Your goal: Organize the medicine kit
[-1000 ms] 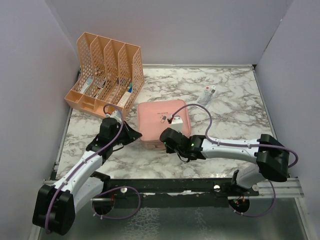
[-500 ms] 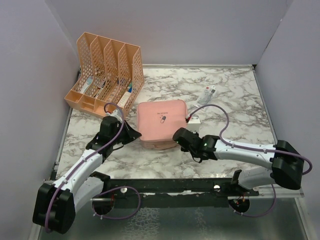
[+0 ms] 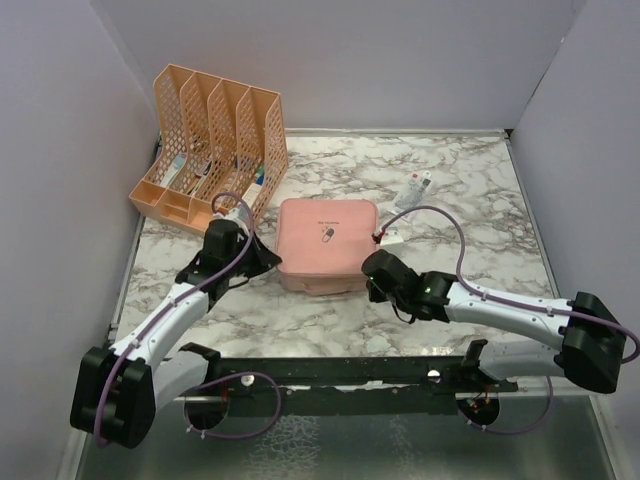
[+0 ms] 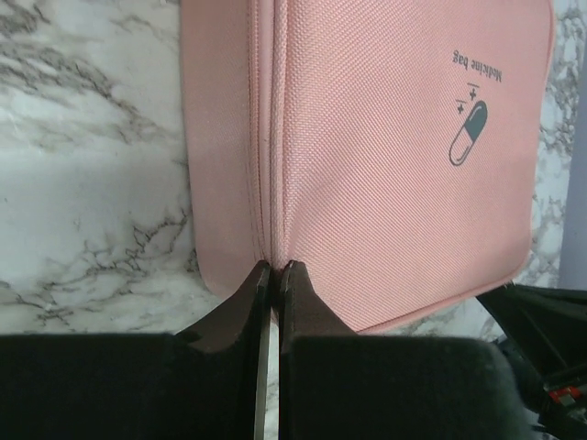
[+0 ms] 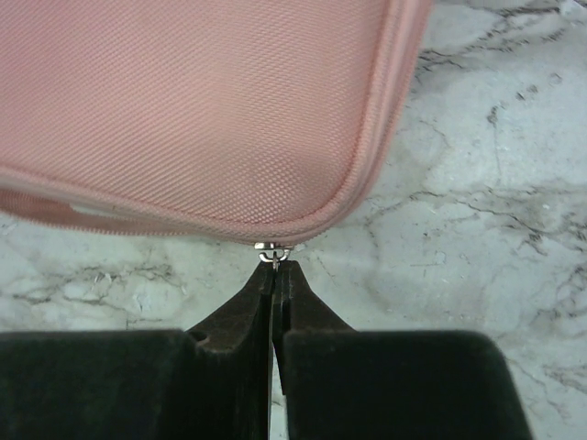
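The medicine kit (image 3: 328,243) lies flat in the middle of the desk (image 3: 480,240), lid down, with the pill logo (image 4: 468,133) on top. My left end effector (image 4: 275,268) is at its left side. Its fingers are pressed together, and the tips touch the kit right on the zip line. I cannot tell if any cloth is pinched between them. My right end effector (image 5: 275,268) is at the near right corner of the kit. It is closed tight on the little silver zip pull (image 5: 273,247). Most of the pull is hidden between my fingers, and only its ring shows.

Behind the kit on the left stands an orange file rack (image 3: 215,150). Things sit in its slots, but they are too small to make out. A small clear packet lies far back on the right, well apart from the kit. I count one kit, one rack, one packet and my two arms
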Robot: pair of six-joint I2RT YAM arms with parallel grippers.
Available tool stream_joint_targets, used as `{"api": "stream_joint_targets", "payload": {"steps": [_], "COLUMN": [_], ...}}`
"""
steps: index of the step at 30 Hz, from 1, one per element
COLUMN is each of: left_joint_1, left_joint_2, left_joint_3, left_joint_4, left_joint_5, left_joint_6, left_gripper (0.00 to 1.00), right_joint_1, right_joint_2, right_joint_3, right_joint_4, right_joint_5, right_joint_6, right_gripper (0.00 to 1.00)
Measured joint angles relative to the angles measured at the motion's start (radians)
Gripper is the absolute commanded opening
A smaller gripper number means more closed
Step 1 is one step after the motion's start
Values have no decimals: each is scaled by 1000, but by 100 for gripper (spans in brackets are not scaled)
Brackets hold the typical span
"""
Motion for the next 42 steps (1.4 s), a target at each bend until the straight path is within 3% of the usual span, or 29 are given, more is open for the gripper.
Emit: {"api": "stream_joint_targets", "payload": {"steps": [5,7,18,25,32,42], "left_joint_1": [5,8,13,13,13,13], "left_joint_2": [98,123,47,-87,-146,-145], "left_joint_3": [88,114,166,105,-44,-132], "left_joint_4": [-4,-4,-91,-103,-32,109], "left_joint_5": [-42,-72,-202,-197,-62,66], "left_joint_6": [68,85,140,102,-10,-118], "left_gripper": [38,47,64,68,67,49], "right_joint_1": [-7,-6,3,45,80,95], "right_joint_2": [-23,-5,134,247,350,402], "right_joint_3": [-15,-11,68,156,246,294], "right_joint_4": [65,87,174,220,257,274], "right_joint_5": [-114,-160,-294,-338,-369,-407], "right_joint_6": [-130,-156,-191,-189,-167,-154], "right_gripper": [1,1,1,1,1,1]}}
